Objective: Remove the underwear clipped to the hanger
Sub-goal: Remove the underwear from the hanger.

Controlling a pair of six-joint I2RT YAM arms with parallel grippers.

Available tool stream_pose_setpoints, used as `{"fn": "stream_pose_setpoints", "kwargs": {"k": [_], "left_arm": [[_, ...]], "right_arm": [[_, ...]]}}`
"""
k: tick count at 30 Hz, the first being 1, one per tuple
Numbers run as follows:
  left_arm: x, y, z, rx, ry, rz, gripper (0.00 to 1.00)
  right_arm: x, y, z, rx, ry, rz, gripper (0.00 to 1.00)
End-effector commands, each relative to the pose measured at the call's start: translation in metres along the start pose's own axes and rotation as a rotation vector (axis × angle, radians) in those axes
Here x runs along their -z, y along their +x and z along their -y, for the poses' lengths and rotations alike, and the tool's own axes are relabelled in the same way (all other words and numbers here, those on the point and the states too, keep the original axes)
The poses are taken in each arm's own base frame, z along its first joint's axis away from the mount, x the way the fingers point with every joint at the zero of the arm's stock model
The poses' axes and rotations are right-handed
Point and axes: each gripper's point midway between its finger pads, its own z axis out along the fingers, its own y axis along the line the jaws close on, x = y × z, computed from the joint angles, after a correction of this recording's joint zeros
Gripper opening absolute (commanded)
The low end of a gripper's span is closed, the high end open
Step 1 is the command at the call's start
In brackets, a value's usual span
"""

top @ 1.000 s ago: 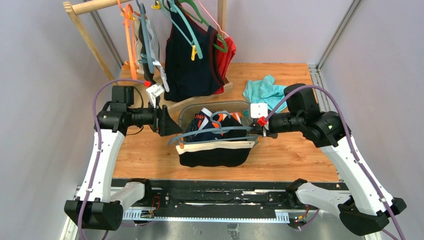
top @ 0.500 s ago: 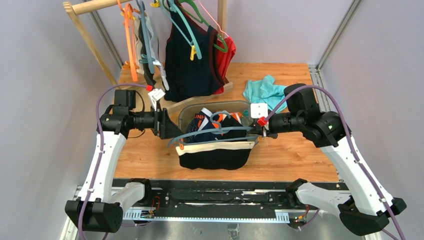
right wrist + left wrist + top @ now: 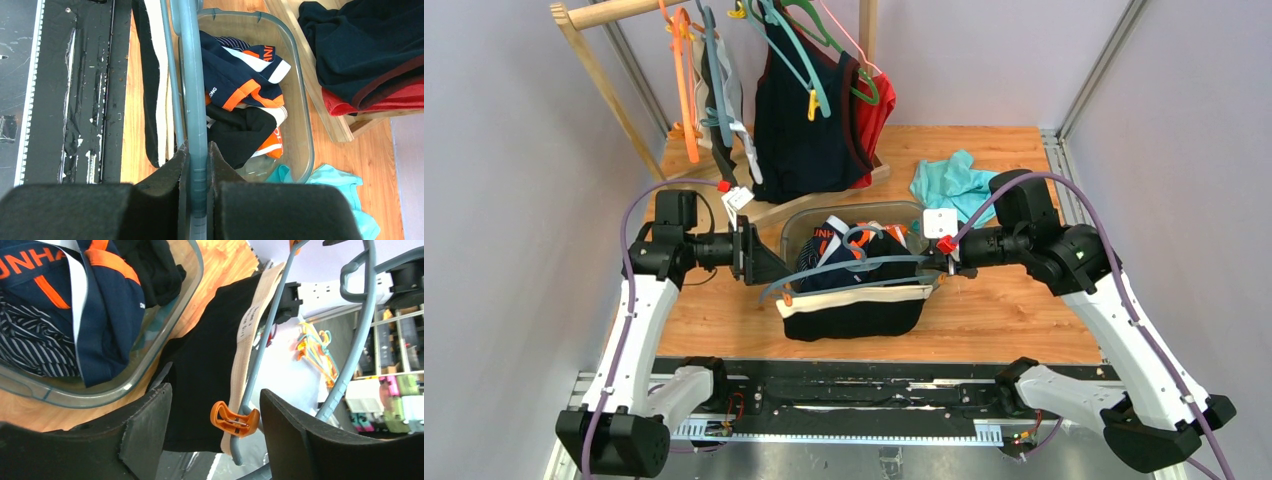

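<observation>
A grey-blue hanger (image 3: pixel 854 265) is held level above the table's front, with my right gripper (image 3: pixel 942 262) shut on its right end (image 3: pixel 192 75). Dark underwear (image 3: pixel 854 315) with a beige waistband hangs below it, fastened near the left end by an orange clip (image 3: pixel 234 420). My left gripper (image 3: pixel 776 278) is at that end. Its jaws are open with one finger on each side of the clip, touching neither the clip nor the cloth (image 3: pixel 210 355). In the right wrist view the pads (image 3: pixel 220 165) press the hanger bar from both sides.
A clear plastic bin (image 3: pixel 789 235) behind the hanger holds several other briefs. A teal cloth (image 3: pixel 949 180) lies at the back right. A wooden rack (image 3: pixel 594 70) at the back carries hangers and a navy tank top (image 3: pixel 804 120).
My left gripper has moved slightly toward the front at the hanger's left end, and its jaws have narrowed somewhat around the orange clip. The right gripper has kept its grip in place.
</observation>
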Motion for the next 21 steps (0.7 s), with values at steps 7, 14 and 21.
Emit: {"fn": "stream_pose_setpoints", "kwargs": {"k": [7, 14, 21], "left_arm": [[-0.0007, -0.0056, 0.0193, 0.018, 0.106, 0.071, 0.56], [-0.0010, -0.0024, 0.0153, 0.014, 0.083, 0.069, 0.52], [-0.0008, 0.0001, 0.0097, 0.017, 0.044, 0.063, 0.57]], "right_arm": [[0.0033, -0.0109, 0.0112, 0.032, 0.052, 0.043, 0.01], [0.0043, -0.0116, 0.0140, 0.033, 0.064, 0.038, 0.01], [0.0084, -0.0114, 0.0177, 0.043, 0.091, 0.024, 0.01]]}}
